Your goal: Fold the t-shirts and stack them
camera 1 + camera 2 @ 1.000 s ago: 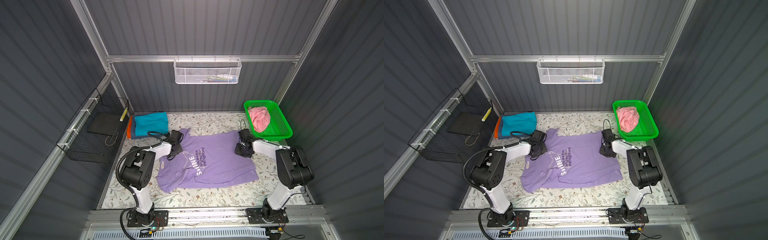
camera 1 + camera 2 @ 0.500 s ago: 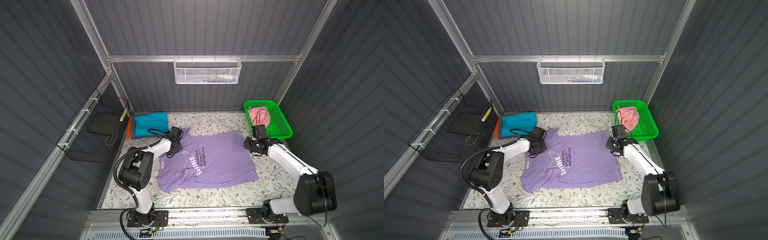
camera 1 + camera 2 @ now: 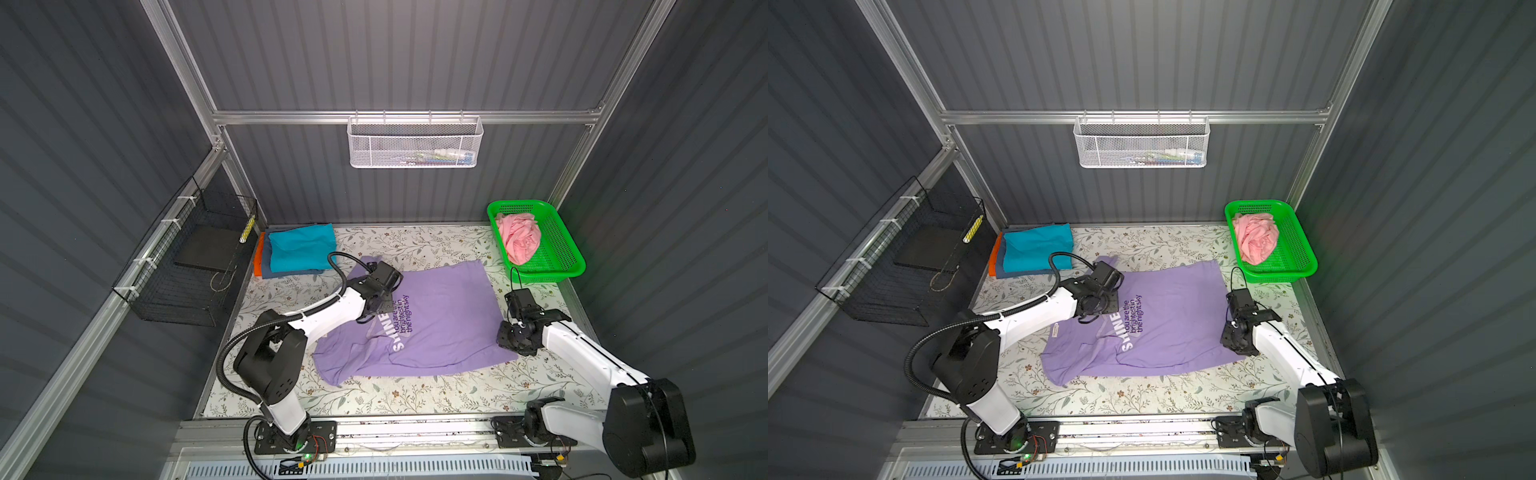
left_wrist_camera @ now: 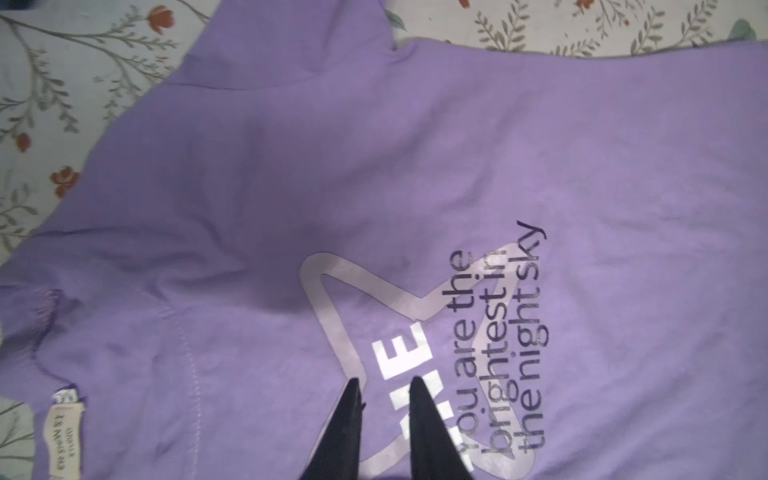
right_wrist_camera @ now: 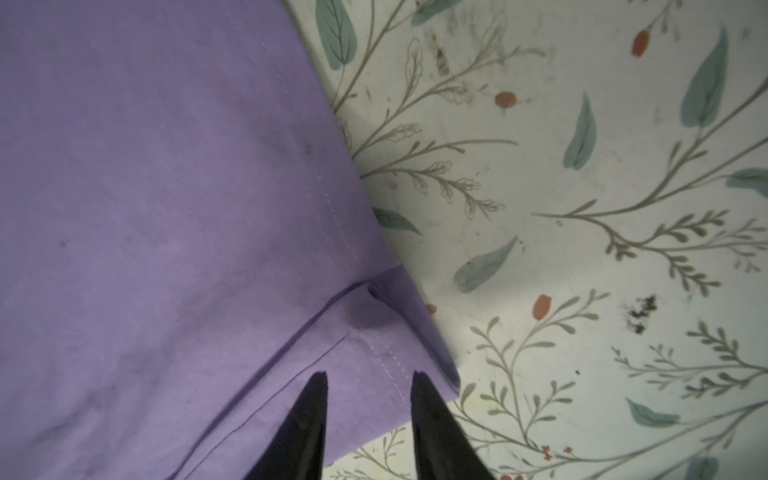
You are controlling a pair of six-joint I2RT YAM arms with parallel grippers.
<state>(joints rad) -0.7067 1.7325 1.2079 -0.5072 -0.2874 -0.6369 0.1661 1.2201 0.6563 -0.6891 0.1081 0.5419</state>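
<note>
Lavender t-shirt: flat, centre of mat. Soft, light, limp. Take at hem corners. Left gripper narrowly parted over print, empty; right gripper parted over near-right hem corner, empty.

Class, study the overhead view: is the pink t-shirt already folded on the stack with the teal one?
No: the pink t-shirt lies crumpled inside the green basket.

left arm and right arm stretched low, left pincer narrowly parted, right pincer parted wider
</note>
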